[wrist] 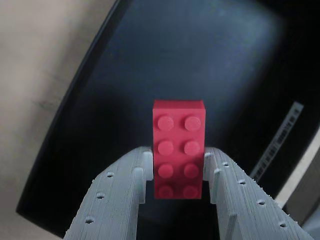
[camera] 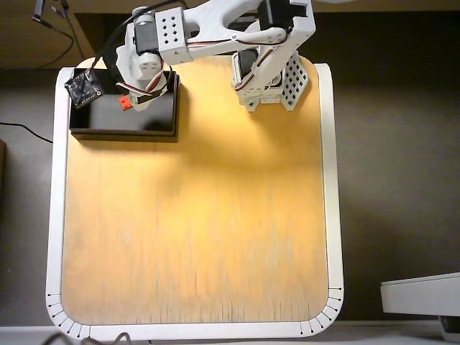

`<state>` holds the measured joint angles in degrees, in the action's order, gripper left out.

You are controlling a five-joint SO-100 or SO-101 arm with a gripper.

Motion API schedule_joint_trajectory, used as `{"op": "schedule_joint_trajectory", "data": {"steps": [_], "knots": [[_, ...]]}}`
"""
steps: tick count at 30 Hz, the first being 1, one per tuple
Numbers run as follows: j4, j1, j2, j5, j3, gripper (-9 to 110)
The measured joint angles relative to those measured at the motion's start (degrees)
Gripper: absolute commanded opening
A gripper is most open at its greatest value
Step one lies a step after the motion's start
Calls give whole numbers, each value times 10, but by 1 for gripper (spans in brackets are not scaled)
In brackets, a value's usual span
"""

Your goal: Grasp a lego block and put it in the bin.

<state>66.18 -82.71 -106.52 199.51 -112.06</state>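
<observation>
1. The grey, ridged, 3D-printed two-finger gripper point(wrist: 178, 172) was clenched on the small bright red rectangular plastic lego block point(wrist: 178, 150). In the wrist view its two fingers pressed against the block's long sides near the lower half, with no gap showing on either side.

2. The block was held above the shallow rectangular black bin with thin upright walls point(camera: 123, 132), which sat at the far left corner of the light wooden tabletop with a white rim point(camera: 194, 230) in the overhead view. In that view the block point(camera: 126, 103) showed as a small red spot over the bin's dark floor, near its middle and well inside the walls.

3. Judged from this, the arm was reaching out over the bin so that the block would fall inside once let go. The block was not touching the floor but hanging above it.

4. Gripping across the short width looked sensible, since the narrow span fits between the fingers and the flat sides give them an even surface to press on.

5. In the wrist view the block's studded face pointed toward the camera, two studs across and four along. Its long axis ran away from the wrist, in line with the fingers, and its far end stuck out beyond the fingertips.

6. A small black square circuit board point(camera: 84, 87) lay tilted at the bin's far left corner.
</observation>
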Motion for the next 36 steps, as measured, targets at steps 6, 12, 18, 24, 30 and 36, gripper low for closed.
{"op": "schedule_joint_trajectory", "data": {"steps": [6,12,18,24,30,36], "knots": [[-17,0,18,13,0,3],[-18,0,22,17,0,13],[-18,0,22,40,0,16],[-18,0,22,45,0,16],[77,17,18,10,85,16],[134,98,-28,-73,178,16]]}}
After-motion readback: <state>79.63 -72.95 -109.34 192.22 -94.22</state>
